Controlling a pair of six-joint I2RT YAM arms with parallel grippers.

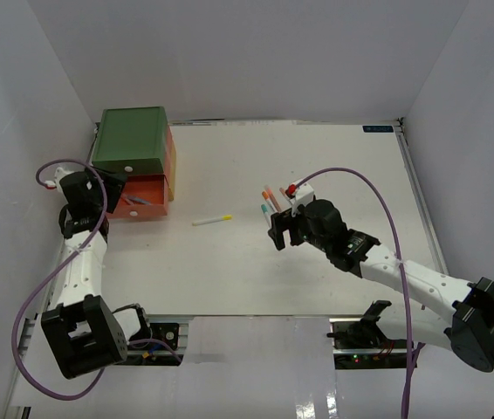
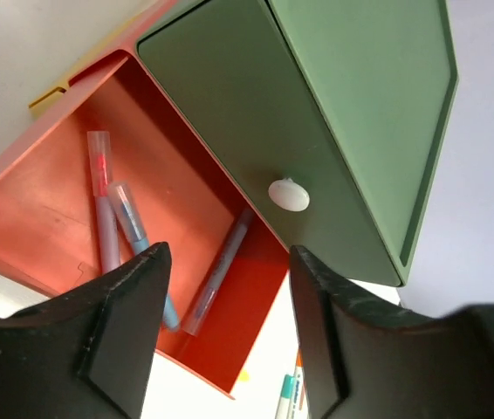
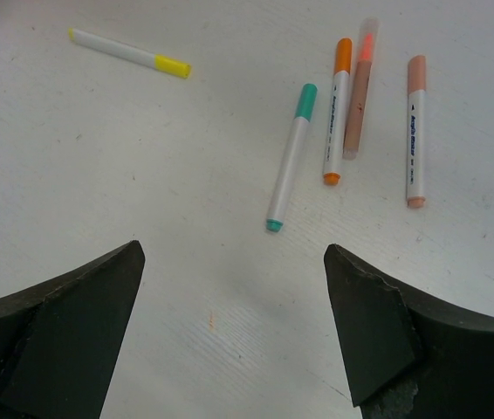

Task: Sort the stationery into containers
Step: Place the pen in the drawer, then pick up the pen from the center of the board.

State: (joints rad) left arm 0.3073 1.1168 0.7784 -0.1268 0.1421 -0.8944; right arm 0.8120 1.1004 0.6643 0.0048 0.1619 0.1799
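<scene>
The stacked drawers stand at the back left: the green top drawer (image 1: 129, 138) is closed, and the orange-red middle drawer (image 1: 142, 199) is pulled open. In the left wrist view the orange-red drawer (image 2: 46, 209) holds a pink pen (image 2: 100, 196), a blue pen (image 2: 135, 234) and a purple pen (image 2: 221, 271). My left gripper (image 1: 116, 192) is open and empty above that drawer's front (image 2: 228, 301). A yellow marker (image 1: 211, 220) lies mid-table. My right gripper (image 1: 279, 232) is open and empty just short of a teal marker (image 3: 290, 157), an orange marker (image 3: 337, 109), a clear pink pen (image 3: 359, 87) and a peach marker (image 3: 415, 131).
The green drawer's white knob (image 2: 288, 194) is just beyond my left fingers. A sliver of the yellow bottom drawer (image 2: 55, 92) shows behind the open one. White walls close in the table on the left, back and right. The yellow marker (image 3: 129, 52) lies far left of my right gripper.
</scene>
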